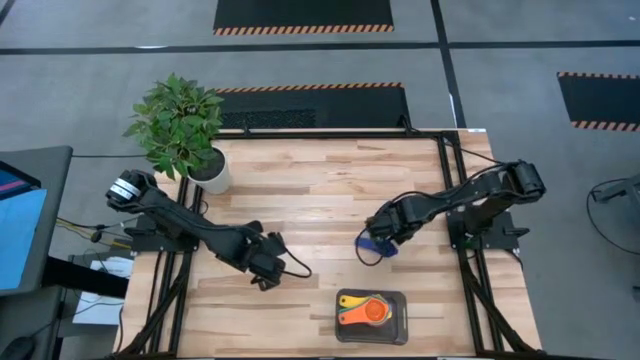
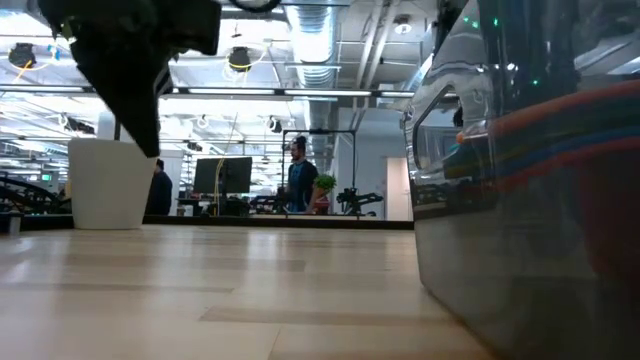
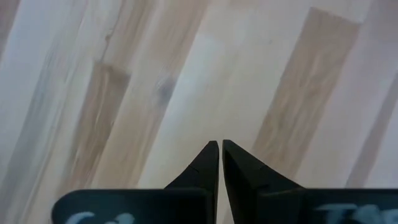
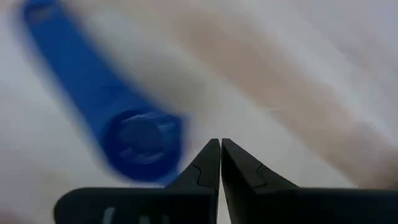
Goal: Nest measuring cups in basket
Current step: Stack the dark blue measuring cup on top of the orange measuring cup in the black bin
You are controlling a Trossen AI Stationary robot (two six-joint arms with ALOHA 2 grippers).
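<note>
Measuring cups already sit stacked in the basket at the counter's near edge, the orange cup nested on a yellow one, while a small blue cup lies apart on the bare wood, probably next in line. Right gripper hangs just beside that blue cup, its fingers pinched nearly together and grasping nothing. Left gripper waits over empty counter, fingers clenched and empty.
</note>
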